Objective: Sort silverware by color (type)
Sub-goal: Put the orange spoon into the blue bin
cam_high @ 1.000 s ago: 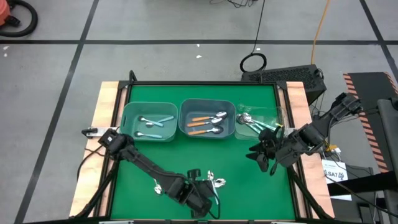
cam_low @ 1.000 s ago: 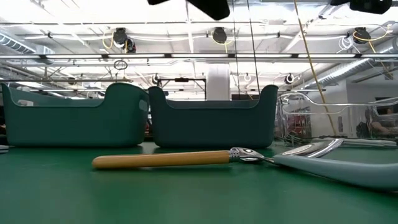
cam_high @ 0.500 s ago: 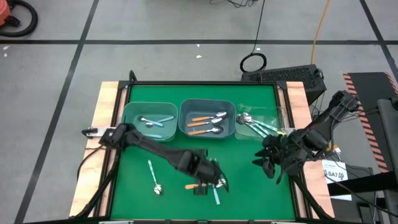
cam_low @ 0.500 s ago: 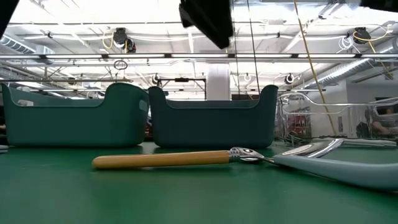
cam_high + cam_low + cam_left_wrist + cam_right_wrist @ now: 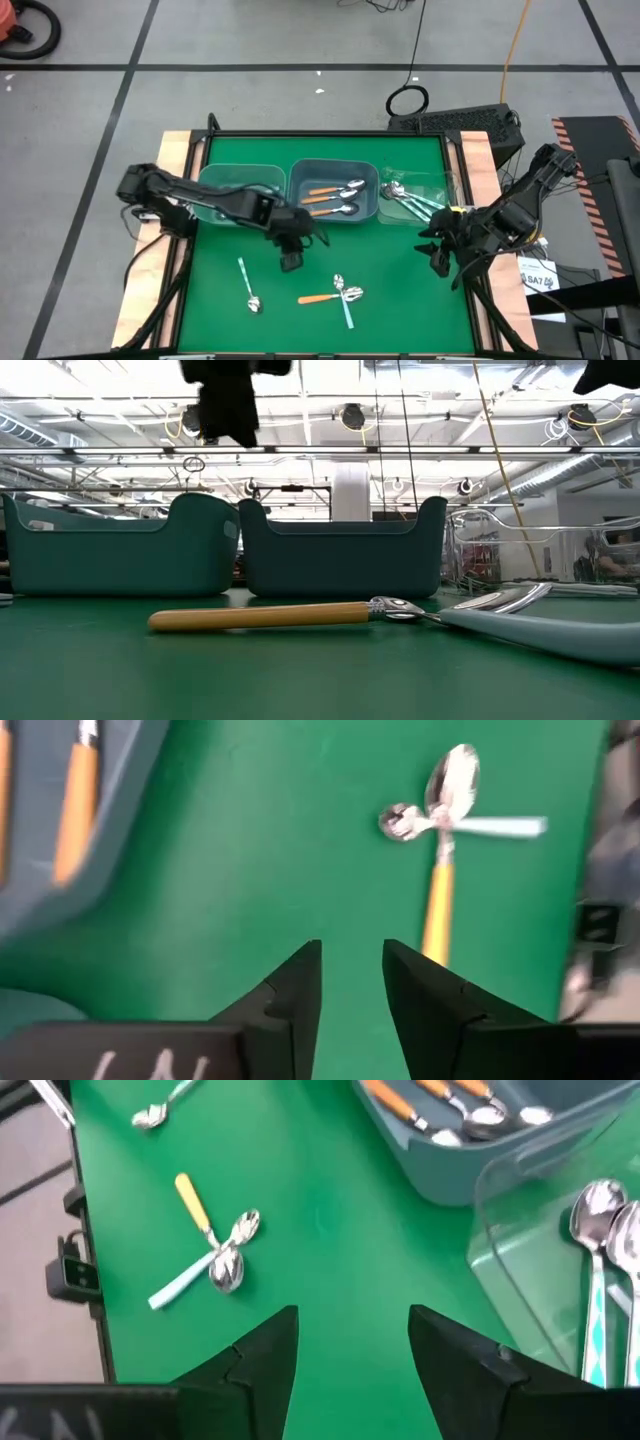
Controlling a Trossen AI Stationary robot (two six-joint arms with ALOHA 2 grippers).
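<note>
The left gripper (image 5: 290, 262) is hanging over the green mat (image 5: 400, 290) just near of the middle bin (image 5: 333, 190), its fingers slightly apart and gripping nothing. The right gripper (image 5: 438, 262) is waiting at the mat's right edge with its fingers spread and empty. Three spoons are lying loose on the near mat: an orange-handled spoon (image 5: 322, 297) touching a light-blue-handled spoon (image 5: 346, 306), and another spoon (image 5: 248, 284) to their left, while other spoons are sitting in the bins.

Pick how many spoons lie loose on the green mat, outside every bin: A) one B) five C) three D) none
C: the high view shows a light-blue spoon alone, plus an orange spoon and another light-blue spoon crossed together, all on the mat.
</note>
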